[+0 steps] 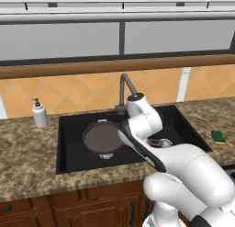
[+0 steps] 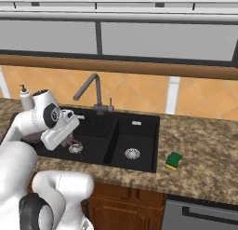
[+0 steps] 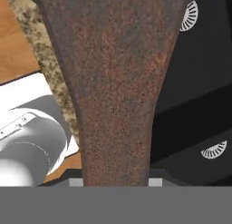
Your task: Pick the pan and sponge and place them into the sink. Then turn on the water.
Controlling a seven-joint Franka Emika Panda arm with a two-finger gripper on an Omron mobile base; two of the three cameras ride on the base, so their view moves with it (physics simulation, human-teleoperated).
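Gripper (image 3: pixel 116 184) is clamped on the handle of the pan (image 1: pixel 102 137), which fills the middle of the hand view as a rusty brown strip running away from the fingers. The round pan body hangs over the large basin of the sink (image 1: pixel 69 161), just ahead of the gripper, above a round drain (image 1: pixel 106 156). The faucet (image 1: pixel 124 90) stands behind the pan. The sponge (image 1: pixel 218 137) lies on the counter (image 1: pixel 27 161), well apart to the gripper's right, beyond the smaller basin.
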